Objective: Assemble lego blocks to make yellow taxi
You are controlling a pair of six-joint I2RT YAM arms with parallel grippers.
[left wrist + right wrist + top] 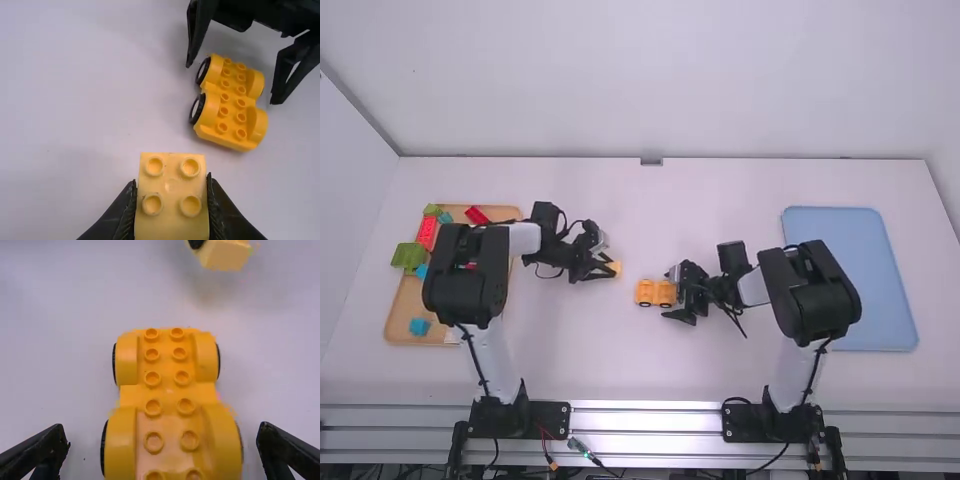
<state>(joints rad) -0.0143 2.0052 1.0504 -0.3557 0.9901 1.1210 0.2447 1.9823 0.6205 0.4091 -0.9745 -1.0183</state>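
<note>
A: State of the left hand?
B: Fingers closed to the width of the yellow block, gripping it by two opposite sides. Four studs face the wrist camera.
A: Right hand?
B: Fingers spread wide, one on either side of the chassis; a gap shows at each side. Nothing gripped.
A: Position of the chassis?
B: On the surface, near the middle, wheels down, two rows of studs up. Its color is orange-yellow.
A: Block relative to chassis?
B: Apart from it, near the end away from the right hand. Not joined. Exact height above the surface: cannot tell.
A: Remaining items?
B: Wooden tray beside the left arm, with red, green and blue bricks in it or at its edge. Blue tray beyond the right arm, on its outer side.
</note>
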